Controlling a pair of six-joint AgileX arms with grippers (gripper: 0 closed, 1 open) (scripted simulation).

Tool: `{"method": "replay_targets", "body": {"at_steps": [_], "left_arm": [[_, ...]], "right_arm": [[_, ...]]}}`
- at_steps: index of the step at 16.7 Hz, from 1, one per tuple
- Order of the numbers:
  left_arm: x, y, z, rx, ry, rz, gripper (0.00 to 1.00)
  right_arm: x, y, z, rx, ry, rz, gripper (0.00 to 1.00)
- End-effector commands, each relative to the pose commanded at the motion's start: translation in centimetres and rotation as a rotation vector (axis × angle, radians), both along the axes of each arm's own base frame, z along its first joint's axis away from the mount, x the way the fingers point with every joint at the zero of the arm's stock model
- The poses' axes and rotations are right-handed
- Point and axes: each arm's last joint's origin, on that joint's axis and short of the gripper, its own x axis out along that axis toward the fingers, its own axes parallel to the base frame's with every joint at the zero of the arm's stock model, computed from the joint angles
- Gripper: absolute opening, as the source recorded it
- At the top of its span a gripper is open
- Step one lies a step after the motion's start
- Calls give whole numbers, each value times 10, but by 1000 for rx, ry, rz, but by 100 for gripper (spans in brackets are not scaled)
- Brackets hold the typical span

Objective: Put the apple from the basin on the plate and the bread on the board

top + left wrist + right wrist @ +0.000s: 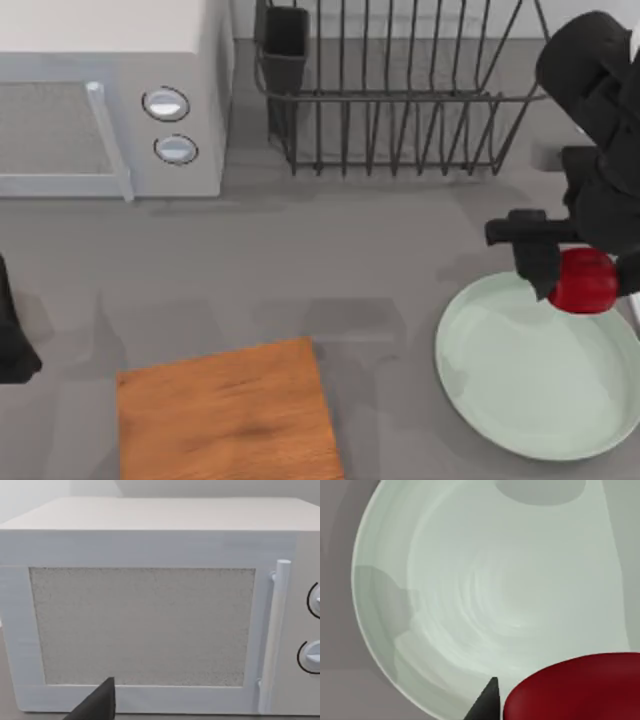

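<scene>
One apple, red, pinched between right gripper fingers, closed on it, hanging over far right rim of plate. Board lies well left of the fingers, bare. Left gripper parked at table's left edge facing microwave; its finger state can't tell.

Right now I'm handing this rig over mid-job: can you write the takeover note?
Right gripper: jaws shut on the apple, held over the far right rim of the plate.
Left gripper: parked at the table's left edge, facing the microwave.
Board: bare, near edge, left of the plate.
Done: apple lifted and brought to the plate.
Left: release the apple on the plate; then the bread, not in sight, goes on the board.
</scene>
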Motion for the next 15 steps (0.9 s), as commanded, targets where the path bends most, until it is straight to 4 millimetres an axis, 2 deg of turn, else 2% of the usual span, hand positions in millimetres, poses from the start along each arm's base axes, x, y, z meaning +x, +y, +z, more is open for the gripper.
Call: {"method": "replay_targets", "body": {"at_steps": [7,15], "left_arm": [[0,0,0,0,0,0,100],[0,0,0,0,0,0,100]], "right_arm": [[-5,5,1,-3,7,0,0],[-5,5,1,-3,7,0,60]]}}
